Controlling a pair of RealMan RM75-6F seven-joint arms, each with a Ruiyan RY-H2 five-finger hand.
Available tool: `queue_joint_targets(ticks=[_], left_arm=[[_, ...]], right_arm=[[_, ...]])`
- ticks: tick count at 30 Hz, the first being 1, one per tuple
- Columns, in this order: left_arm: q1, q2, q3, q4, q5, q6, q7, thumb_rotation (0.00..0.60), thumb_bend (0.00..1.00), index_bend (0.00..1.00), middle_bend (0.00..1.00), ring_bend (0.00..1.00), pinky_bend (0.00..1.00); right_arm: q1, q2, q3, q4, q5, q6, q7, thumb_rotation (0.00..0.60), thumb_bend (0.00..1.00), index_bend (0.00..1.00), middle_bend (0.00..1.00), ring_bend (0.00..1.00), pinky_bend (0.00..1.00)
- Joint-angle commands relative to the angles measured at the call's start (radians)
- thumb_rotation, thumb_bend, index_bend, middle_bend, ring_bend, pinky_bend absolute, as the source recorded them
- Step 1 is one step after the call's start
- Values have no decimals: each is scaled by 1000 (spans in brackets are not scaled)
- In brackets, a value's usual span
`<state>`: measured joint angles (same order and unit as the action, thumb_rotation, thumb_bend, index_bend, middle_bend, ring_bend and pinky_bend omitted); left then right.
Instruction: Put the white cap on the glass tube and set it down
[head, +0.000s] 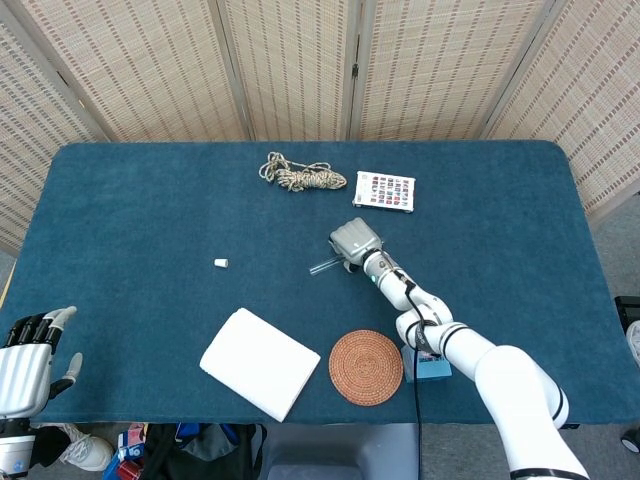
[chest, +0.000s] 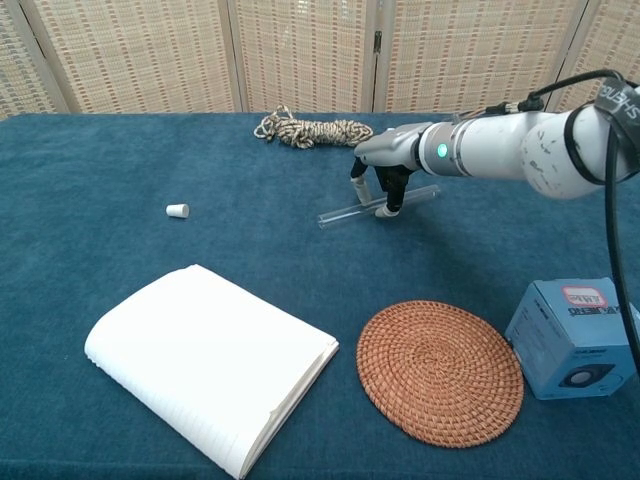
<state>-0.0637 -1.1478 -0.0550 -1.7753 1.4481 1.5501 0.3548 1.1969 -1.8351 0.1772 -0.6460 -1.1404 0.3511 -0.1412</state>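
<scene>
The glass tube (head: 322, 267) (chest: 345, 213) lies flat on the blue table, slanting up to the right. My right hand (head: 355, 243) (chest: 395, 152) hovers over its right half, fingers (chest: 393, 203) pointing down on either side of the tube and pinching it against the cloth. The small white cap (head: 221, 263) (chest: 177, 210) lies by itself well to the left, far from both hands. My left hand (head: 25, 365) shows only in the head view, at the bottom left over the table's front left corner, fingers apart and holding nothing.
A coiled rope (head: 300, 177) (chest: 305, 130) and a printed card (head: 384, 191) lie at the back. Near the front edge are a white notebook (head: 259, 362) (chest: 205, 365), a round woven coaster (head: 366, 367) (chest: 440, 370) and a blue box (chest: 577, 338).
</scene>
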Motion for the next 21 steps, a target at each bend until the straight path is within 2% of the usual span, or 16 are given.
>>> queue_joint_targets(ticks=[1, 8, 14, 21], left_arm=[[0, -1, 0, 1, -2, -2, 1, 600, 349, 169, 227, 182, 166], [1, -2, -2, 4, -4, -3, -3, 600, 348, 161, 224, 180, 166], [-5, 1, -7, 6, 0, -8, -2, 600, 349, 157, 224, 179, 166], [-41, 26, -28, -8, 9, -40, -9, 600, 348, 157, 224, 180, 166]], right_arm=[[1, -3, 0, 5, -1, -5, 1, 600, 334, 429, 1000, 1000, 1000], [2, -18, 3, 22, -11, 2, 12, 600, 383, 527, 1000, 1000, 1000], [-10, -16, 11, 19, -33, 42, 38, 600, 422, 677, 1000, 1000, 1000], [-45, 28, 23, -45, -88, 153, 104, 600, 442, 871, 1000, 1000, 1000]])
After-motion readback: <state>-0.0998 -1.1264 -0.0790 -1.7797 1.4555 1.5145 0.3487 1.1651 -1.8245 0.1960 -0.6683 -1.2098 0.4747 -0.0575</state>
